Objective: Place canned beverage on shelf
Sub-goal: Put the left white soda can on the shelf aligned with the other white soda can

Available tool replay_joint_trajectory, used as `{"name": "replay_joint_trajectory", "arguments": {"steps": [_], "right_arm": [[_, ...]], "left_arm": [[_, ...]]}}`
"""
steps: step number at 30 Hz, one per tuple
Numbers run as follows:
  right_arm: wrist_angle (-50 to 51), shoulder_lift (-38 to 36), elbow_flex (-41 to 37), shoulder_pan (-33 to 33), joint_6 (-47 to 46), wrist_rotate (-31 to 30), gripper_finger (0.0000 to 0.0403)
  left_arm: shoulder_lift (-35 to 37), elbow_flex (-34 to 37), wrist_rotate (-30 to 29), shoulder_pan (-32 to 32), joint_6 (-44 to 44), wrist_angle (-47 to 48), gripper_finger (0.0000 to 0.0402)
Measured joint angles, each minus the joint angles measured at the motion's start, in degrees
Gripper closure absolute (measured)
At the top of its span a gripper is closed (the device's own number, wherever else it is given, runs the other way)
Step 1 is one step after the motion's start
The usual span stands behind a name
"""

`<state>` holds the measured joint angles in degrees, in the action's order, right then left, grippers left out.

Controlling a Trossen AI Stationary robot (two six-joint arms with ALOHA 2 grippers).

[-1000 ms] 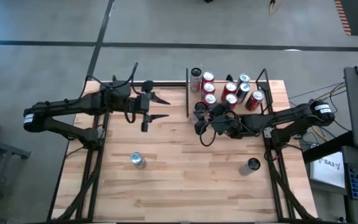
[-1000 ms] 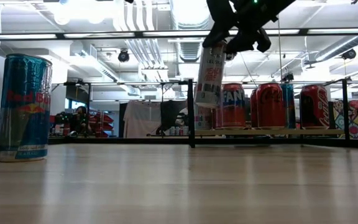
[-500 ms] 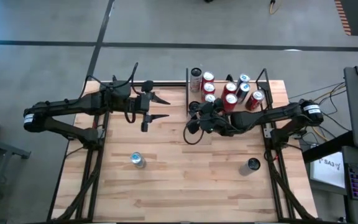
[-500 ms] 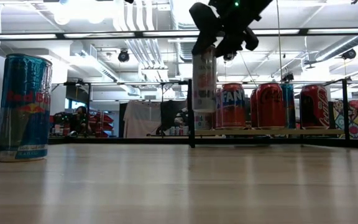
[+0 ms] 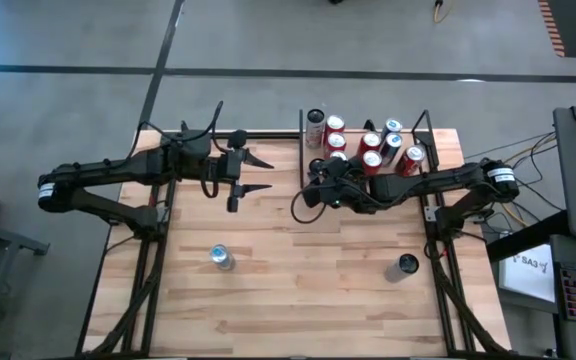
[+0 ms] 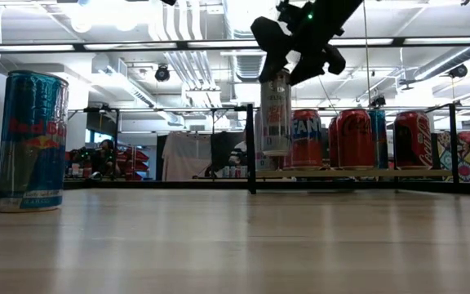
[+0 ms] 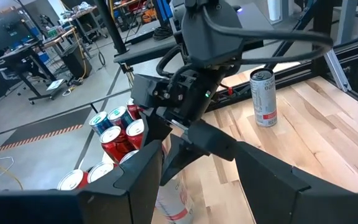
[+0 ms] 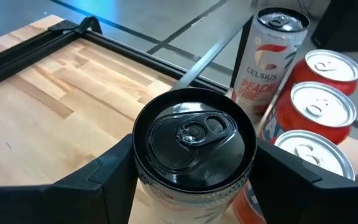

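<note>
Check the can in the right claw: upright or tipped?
Upright. The can hangs vertically under the right claw, lifted, beside the shelf.

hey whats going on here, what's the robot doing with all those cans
The right arm's tool is clamped on a tall white can, holding it in the air at the shelf's near-left corner, beside the Celsius can and red cans already standing there. It has not been set down yet. The left arm's tool waits open over the table's far-left part. A Red Bull can and a white can with a black top stand on the tabletop.
</note>
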<state>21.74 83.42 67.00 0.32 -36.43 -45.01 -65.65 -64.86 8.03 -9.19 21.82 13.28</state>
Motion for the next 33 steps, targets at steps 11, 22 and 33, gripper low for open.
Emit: {"name": "replay_joint_trajectory", "arguments": {"steps": [11,22,33], "right_arm": [[-0.80,1.95,-0.37,0.00,-0.45,-3.02,0.0156],[-1.51,3.06,-0.24,-0.76,-1.15,-4.85,0.0156],[-2.93,5.35,-0.26,-2.05,-1.96,-5.15,0.0156]], "left_arm": [[0.01,0.02,0.00,-0.01,-0.02,-0.04,0.0212],[0.02,0.07,0.00,-0.01,-0.03,0.02,0.0212],[0.02,0.09,0.00,-0.02,-0.04,0.04,0.0212]]}}
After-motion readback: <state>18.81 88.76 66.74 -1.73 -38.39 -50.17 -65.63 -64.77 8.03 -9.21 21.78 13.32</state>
